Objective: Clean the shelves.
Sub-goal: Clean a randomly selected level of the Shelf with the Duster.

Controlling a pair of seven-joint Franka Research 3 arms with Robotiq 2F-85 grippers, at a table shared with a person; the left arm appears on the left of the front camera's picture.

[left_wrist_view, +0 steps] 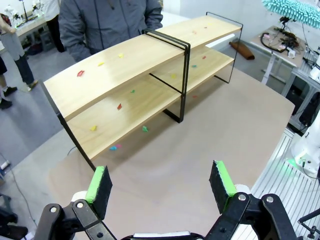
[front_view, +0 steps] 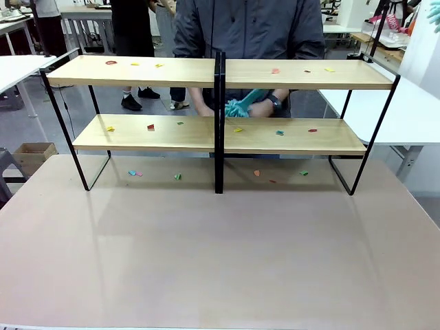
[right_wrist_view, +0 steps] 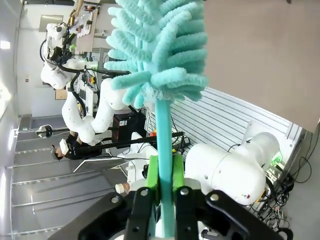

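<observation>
1. At the far left a white table stood next to the work area. A cardboard box sat on the grey floor beneath it.
2. The brown tabletop lay smooth and matte, and its near part was bare.
3. The shelves stood along the far side of that tabletop and took up most of its width. They were four light wood boards in two tiers, held in a thin black frame with a black centre post.
4. Small coloured scraps lay scattered on every board. More of them lay on the tabletop under the lower tier.
5. A person in a grey jacket stood behind the centre post. One hand was low between the tiers, against a teal fluffy bundle.
6. To the right stood another white table, with cluttered benches farther back in the room.
7. The left gripper hovered over the near tabletop. Its green pads were wide apart, with nothing between them.
8. The right gripper was clamped tight on the handle of a teal duster. The duster's fluffy head rose above the fingers.
</observation>
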